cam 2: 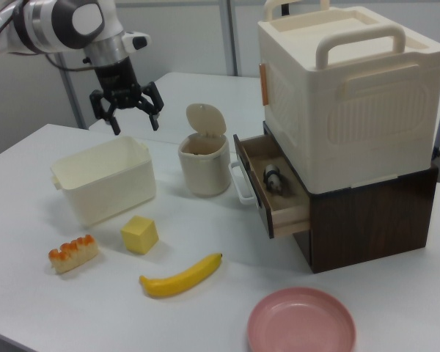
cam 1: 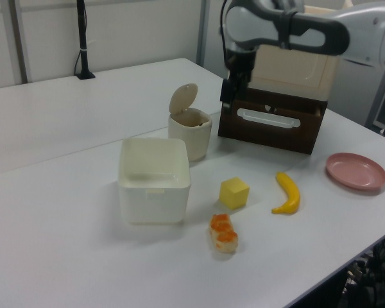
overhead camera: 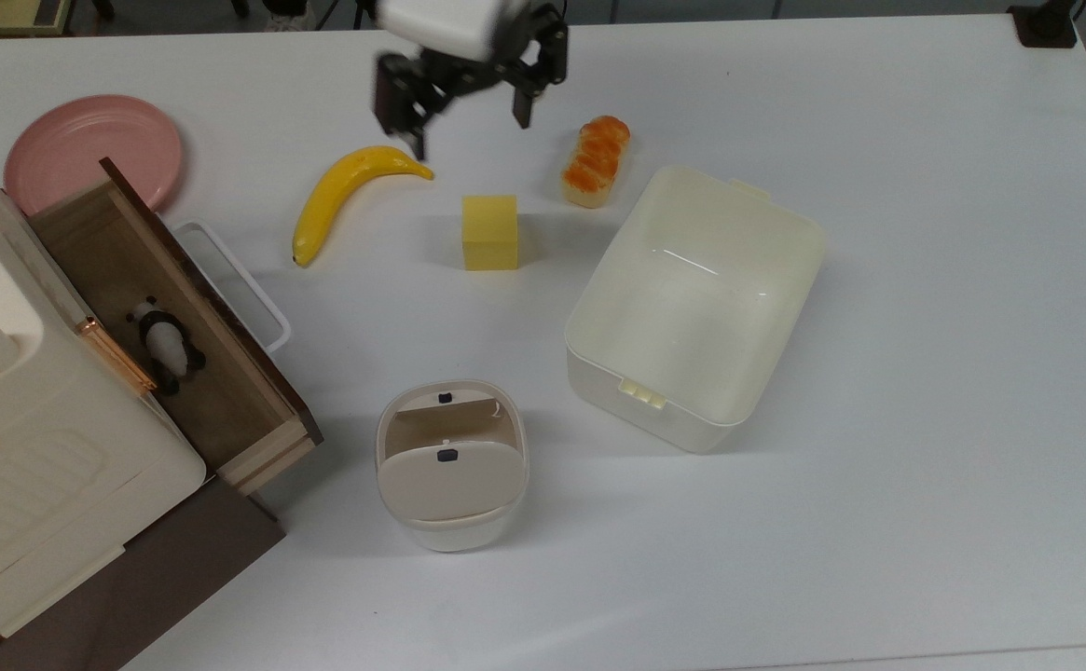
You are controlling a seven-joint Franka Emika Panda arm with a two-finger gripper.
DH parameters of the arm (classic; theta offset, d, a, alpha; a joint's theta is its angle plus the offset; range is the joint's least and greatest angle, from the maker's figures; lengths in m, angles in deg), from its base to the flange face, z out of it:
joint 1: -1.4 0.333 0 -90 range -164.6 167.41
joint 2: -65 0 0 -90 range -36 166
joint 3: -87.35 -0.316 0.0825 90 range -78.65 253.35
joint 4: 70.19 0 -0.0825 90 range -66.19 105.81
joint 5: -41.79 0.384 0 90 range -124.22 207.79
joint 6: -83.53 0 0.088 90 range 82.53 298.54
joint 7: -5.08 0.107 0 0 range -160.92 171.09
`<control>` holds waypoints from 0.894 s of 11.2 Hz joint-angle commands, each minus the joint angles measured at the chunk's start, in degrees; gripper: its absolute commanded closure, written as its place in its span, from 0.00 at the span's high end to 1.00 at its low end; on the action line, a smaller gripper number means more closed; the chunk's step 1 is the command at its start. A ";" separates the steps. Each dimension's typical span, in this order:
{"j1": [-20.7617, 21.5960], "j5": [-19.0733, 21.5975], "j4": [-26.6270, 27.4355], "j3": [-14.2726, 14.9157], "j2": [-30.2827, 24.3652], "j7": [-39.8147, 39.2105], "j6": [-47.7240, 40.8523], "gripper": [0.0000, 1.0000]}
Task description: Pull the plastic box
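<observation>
Above the table's far edge in the top view, the gripper [overhead camera: 468, 107] hangs high with its fingers spread and nothing between them; the right view shows it [cam 2: 128, 110] raised clear of the plastic box [cam 2: 105, 189]. On the white table [overhead camera: 925, 373], the plastic box [overhead camera: 696, 303] sits empty near mid-table, just beside the bread roll [overhead camera: 596, 160], with the yellow block [overhead camera: 490, 232] and the flap-lid bin [overhead camera: 450, 463] near. To pull it well, the fingers should probably descend over one wall, clamp the lipped rim, and drag level and slowly, steering away from roll and block; too high a hold could tip the tub.
</observation>
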 commanded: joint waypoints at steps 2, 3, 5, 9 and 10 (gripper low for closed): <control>-3.36 0.83 1.24 -0.51 -1.52 27.34 -1.81 1.00; -3.80 1.01 1.24 -0.43 -1.44 26.57 -2.16 1.00; -3.71 1.53 1.06 0.36 -1.44 25.77 -2.17 1.00; -4.33 2.32 1.15 0.45 -1.17 22.26 -1.99 1.00; -4.33 2.33 1.15 0.45 -1.17 22.17 -1.90 1.00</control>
